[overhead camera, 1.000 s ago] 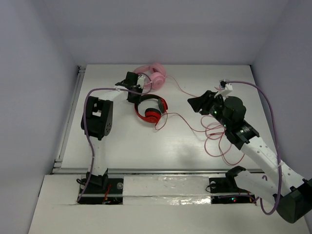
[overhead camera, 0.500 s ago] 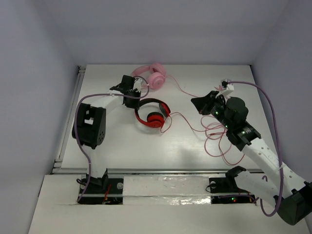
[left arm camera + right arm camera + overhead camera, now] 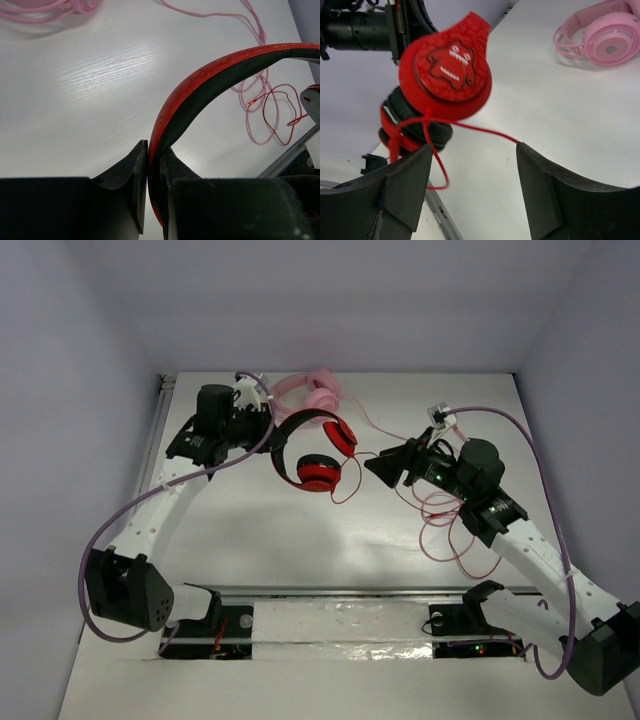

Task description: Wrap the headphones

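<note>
The headphones (image 3: 313, 452), with a black and red headband and red ear cups, hang tilted above the table. My left gripper (image 3: 262, 426) is shut on the headband (image 3: 200, 90); in the left wrist view the gripper (image 3: 154, 152) pinches the band between both jaws. My right gripper (image 3: 385, 466) is open just right of the ear cups. In the right wrist view its jaws (image 3: 474, 150) stand wide apart below the monster-face ear cup (image 3: 447, 67). The thin red cable (image 3: 480, 129) crosses between them and touches the right fingertip. The rest of the cable (image 3: 440, 523) lies in loops under the right arm.
The pale pink headphones (image 3: 315, 392) lie at the back of the table, also in the right wrist view (image 3: 605, 35). Their pink cable (image 3: 375, 425) trails right toward the red loops. A rail (image 3: 160, 440) runs along the table's left edge.
My left arm swung out and lifted the headphones off the table, turning them. My right gripper moved left toward the ear cups and the cable.
</note>
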Available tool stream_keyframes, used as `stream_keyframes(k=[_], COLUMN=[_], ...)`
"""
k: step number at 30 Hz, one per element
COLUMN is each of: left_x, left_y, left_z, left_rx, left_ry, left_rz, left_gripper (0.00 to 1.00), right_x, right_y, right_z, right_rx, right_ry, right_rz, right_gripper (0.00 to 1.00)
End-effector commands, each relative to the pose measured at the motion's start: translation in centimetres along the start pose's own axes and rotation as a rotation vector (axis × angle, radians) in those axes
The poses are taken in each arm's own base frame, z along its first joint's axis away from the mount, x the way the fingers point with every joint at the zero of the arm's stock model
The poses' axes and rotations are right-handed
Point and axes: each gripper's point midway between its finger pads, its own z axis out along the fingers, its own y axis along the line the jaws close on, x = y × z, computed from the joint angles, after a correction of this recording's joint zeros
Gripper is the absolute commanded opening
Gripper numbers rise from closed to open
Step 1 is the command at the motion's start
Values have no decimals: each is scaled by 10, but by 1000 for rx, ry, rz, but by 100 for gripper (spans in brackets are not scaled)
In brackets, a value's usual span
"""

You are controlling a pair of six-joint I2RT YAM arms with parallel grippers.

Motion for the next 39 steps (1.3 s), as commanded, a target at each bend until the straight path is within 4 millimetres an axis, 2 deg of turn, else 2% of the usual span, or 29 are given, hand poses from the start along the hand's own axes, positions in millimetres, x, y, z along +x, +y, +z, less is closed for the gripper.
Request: stream_keyframes(k=[1,5,10,12,17,21,23,24,27,32,36,38,39], left_x=[-30,-51,-66,-71,-77,-75,-71,-71,-72,-79,-89,-97,-100], left_y=[-20,-17,-41,-46,-55,-55,-56,-58,-61,-74,-79,-87,-90], left_z=[-29,-46,-59,-64,-75,-80,-79,-81,-86,-98,-106,-111,-112], left_rx=[79,52,152,163,181,176,186,194,201,242,241,274,287], left_ry=[-93,-174,-242,-265,-289,-311,-303,-306,-318,-339,-375,-398,-405], left_rz=[-44,-40,-17,-8,15,18,15,17,18,25,14,6,-1], left_gripper=[0,0,0,0,0,0,0,0,0,0,0,0,0], right_x=[-20,-22,0,10,5,2,4,5,10,15,22,27,29], right_y=[14,8,8,-3,-26,-19,-28,-31,-37,-39,-31,-29,-30], right_z=[-4,-5,4,10,10,5,6,7,14,21,24,23,23], right_rx=[-52,-21,-83,-58,59,35,75,84,91,74,16,-1,2], right_ry=[-66,-73,7,37,-14,-48,-53,-49,-27,-2,34,42,42], right_rz=[-102,-139,-136,-120,-127,-129,-118,-118,-112,-112,-105,-88,-80], right_gripper=[74,76,75,75,72,40,41,50,65,69,55,38,15])
